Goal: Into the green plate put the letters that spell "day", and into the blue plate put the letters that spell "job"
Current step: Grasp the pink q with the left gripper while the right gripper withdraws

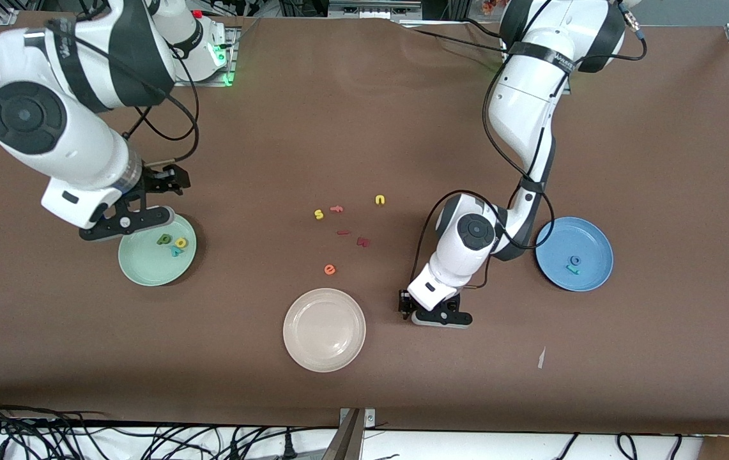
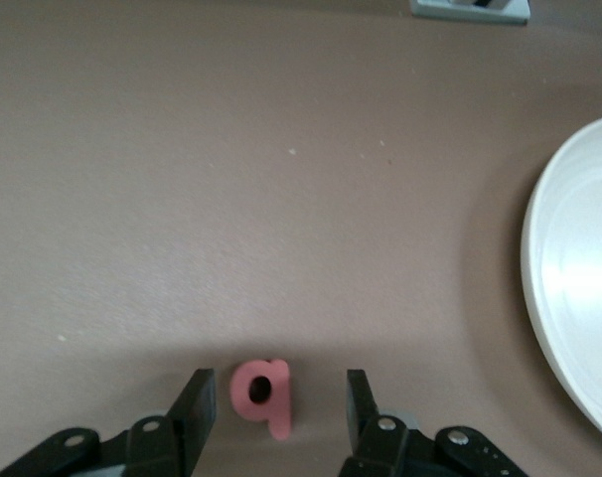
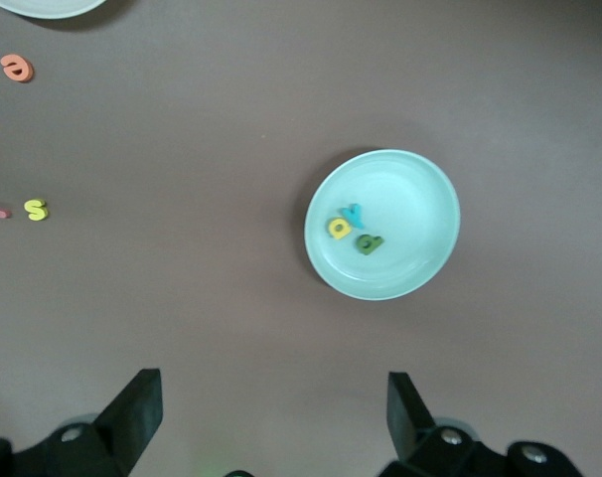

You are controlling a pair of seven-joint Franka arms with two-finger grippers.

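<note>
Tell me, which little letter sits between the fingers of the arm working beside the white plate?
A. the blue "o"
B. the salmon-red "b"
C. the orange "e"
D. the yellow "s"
B: the left wrist view shows the salmon-red "b" on the table between the open fingers of the left gripper, beside the cream-white plate.

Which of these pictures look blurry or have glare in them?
Left wrist view: the pink letter between the left claw tips is soft, and the white plate is washed out by glare. Right wrist view: crisp, the green plate casts a thin shadow. Front view: even light, a faint sheen on the white plate.
</note>
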